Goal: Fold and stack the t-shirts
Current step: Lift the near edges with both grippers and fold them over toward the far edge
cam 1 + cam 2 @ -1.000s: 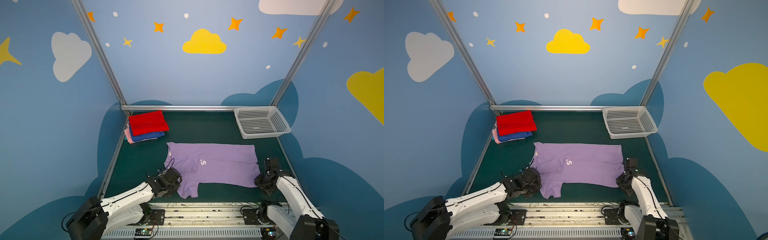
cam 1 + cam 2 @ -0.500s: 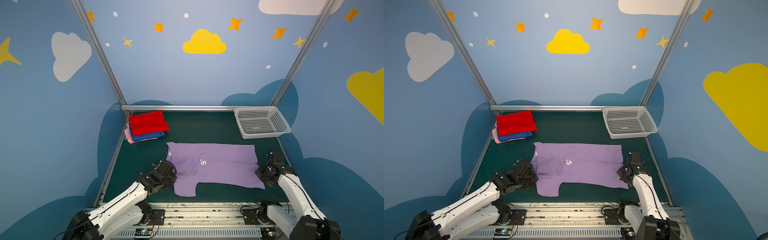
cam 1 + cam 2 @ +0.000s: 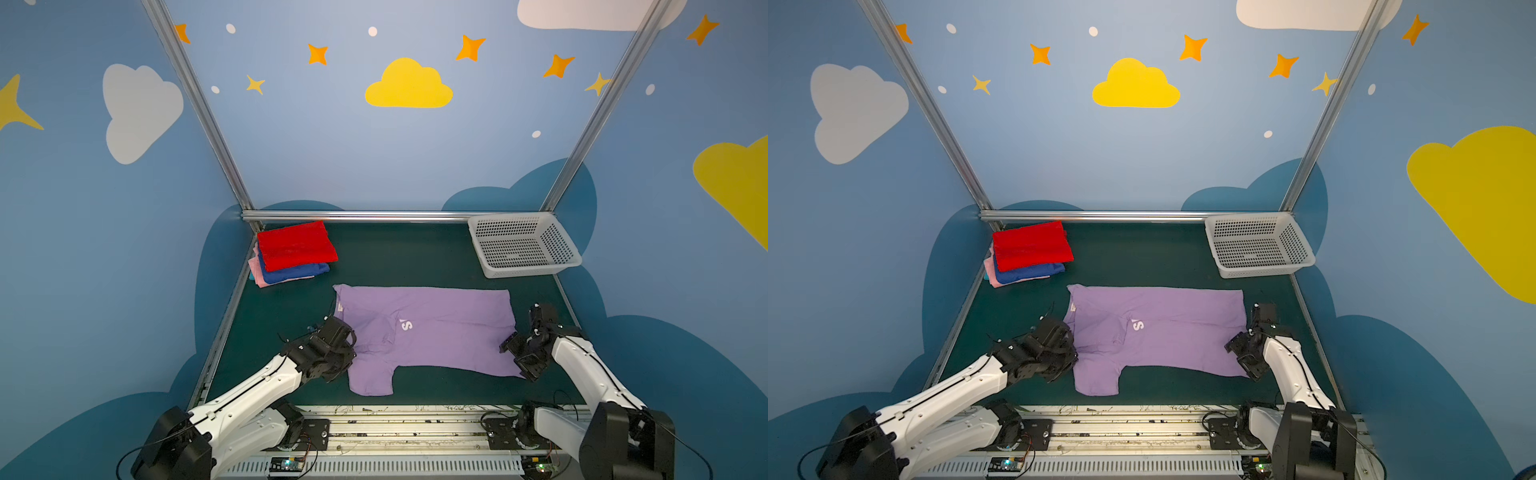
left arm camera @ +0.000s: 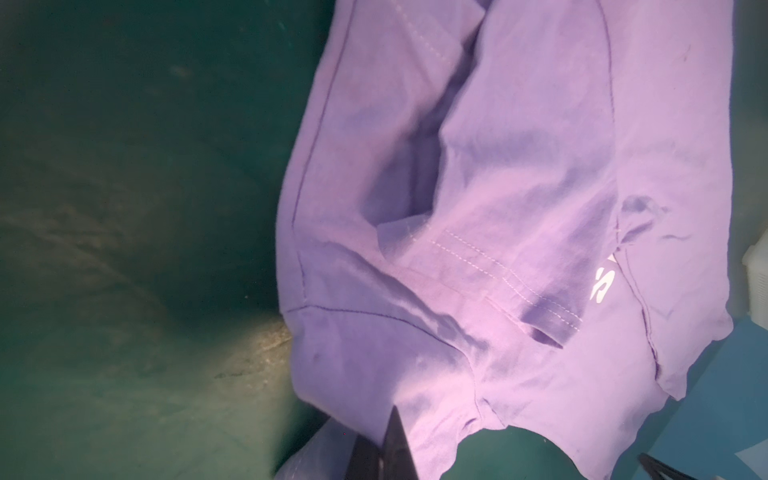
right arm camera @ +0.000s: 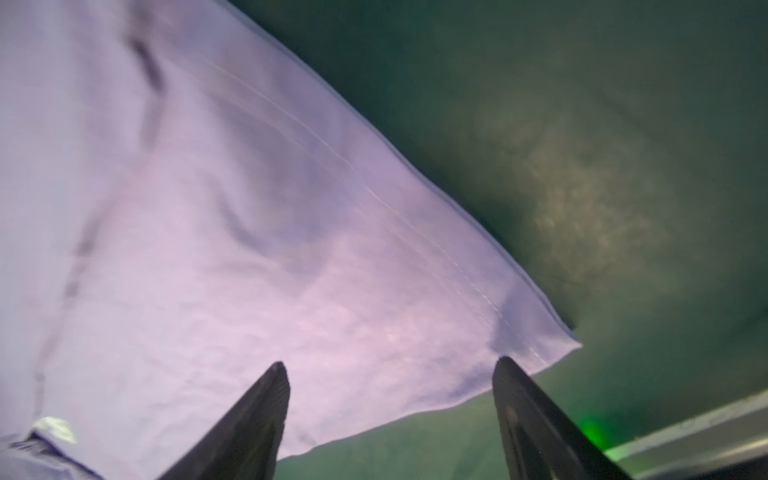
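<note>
A lavender t-shirt [image 3: 436, 332] [image 3: 1175, 332] lies spread flat on the green table, collar to the left and hem to the right. My left gripper [image 3: 334, 349] [image 3: 1054, 347] is at its collar end, shut on a fold of the lavender cloth [image 4: 395, 415]. My right gripper [image 3: 517, 360] [image 3: 1241, 360] [image 5: 390, 365] hovers open over the near hem corner [image 5: 540, 345], with nothing between its fingers. A folded stack sits at the back left: the red t-shirt [image 3: 297, 245] [image 3: 1032, 245] on the blue t-shirt [image 3: 295, 272] on the pink t-shirt [image 3: 257, 276].
A white perforated basket [image 3: 528, 272] [image 3: 1260, 272] stands at the back right corner. A metal rail [image 3: 357, 215] runs along the table's far edge, and the arms' base rail [image 3: 395, 432] lies along the near edge.
My right gripper has opened and let go of the hem corner, which now lies on the table. My left gripper, still shut on the cloth, has shifted a little to the left.
</note>
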{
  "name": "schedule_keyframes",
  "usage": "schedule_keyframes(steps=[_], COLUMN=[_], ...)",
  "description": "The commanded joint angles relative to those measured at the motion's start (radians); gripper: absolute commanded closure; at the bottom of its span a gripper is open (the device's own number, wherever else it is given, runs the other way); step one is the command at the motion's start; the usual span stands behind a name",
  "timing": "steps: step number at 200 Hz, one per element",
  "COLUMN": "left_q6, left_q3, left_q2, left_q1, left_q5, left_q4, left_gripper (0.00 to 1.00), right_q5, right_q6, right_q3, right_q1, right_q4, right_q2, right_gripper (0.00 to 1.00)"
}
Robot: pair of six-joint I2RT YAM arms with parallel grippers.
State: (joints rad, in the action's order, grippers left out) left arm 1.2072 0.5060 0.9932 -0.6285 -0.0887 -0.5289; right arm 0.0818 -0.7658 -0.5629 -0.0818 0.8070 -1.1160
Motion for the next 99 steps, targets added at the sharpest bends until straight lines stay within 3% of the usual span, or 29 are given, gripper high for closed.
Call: schedule_keyframes(steps=[1, 10, 33, 45, 99], left_q6=[-0.017, -0.017, -0.019, -0.02, -0.064], left_q3=[0.019, 0.017, 0.016, 0.016, 0.041], left_q2=[-0.005, -0.005, -0.011, -0.017, -0.042], left_q1=[0.006, 0.007, 0.014, 0.019, 0.052], left_q5=[0.007, 0.007, 0.012, 0.011, 0.03], left_q4=[-0.032, -0.036, -0.043, -0.049, -0.055], left_gripper=[0.96, 0.96, 0.96, 0.96, 0.96], right_q5=[0.037, 0.047, 0.078, 0.087, 0.118], right_q6=[-0.022, -0.026, -0.026, -0.024, 0.014], right_q3=[0.028, 0.039, 0.061, 0.052, -0.073], right_q1=[-0.003, -0.003, -0.012, -0.02, -0.051], right_q4=[0.009, -0.022, -0.112, -0.126, -0.076], right_q2=[-0.023, -0.034, -0.058, -0.076, -0.057], right_gripper=[0.24, 0.34, 0.81, 1.0, 1.0])
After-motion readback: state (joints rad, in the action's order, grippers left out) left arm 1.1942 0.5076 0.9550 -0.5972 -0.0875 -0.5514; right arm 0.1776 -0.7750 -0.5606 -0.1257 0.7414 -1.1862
